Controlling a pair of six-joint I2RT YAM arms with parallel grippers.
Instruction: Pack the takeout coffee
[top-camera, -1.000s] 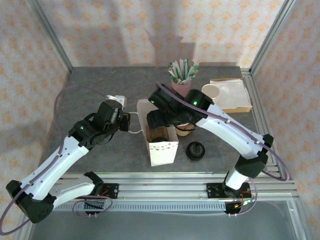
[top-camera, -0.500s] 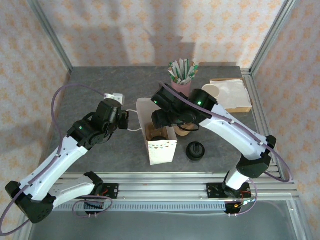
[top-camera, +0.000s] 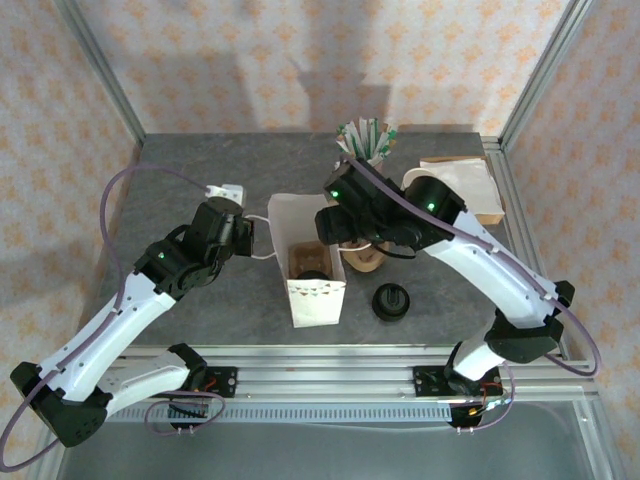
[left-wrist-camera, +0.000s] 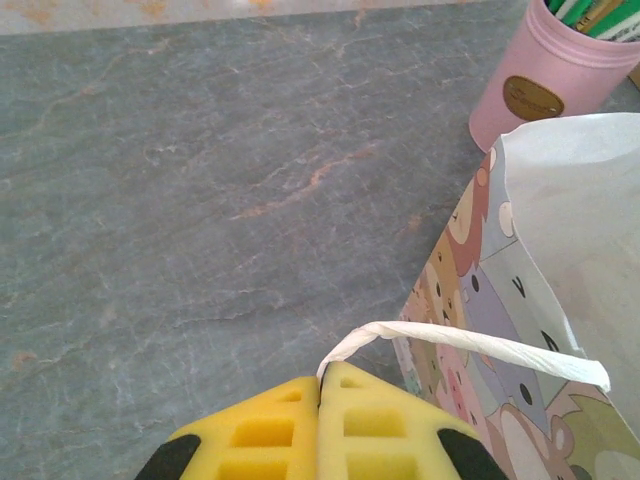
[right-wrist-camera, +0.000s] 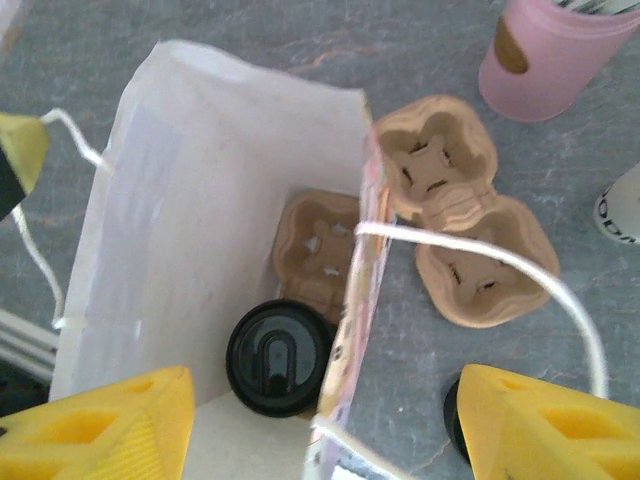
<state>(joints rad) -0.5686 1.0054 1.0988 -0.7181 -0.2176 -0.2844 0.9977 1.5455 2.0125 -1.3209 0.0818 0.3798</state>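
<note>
The takeout coffee stands inside the paper bag at the middle of the tabletop. Its black lid faces up in one well of a cardboard carrier on the bag's floor. The right gripper hangs over the bag mouth with its fingers spread wide and holding nothing, so the placing step looks finished. The left gripper is pinched tight on the bag's handle, pulling that side open. Next, the right arm should probably rise straight up, clear of the other string loop that arcs between its fingers; then the left can let go.
</note>
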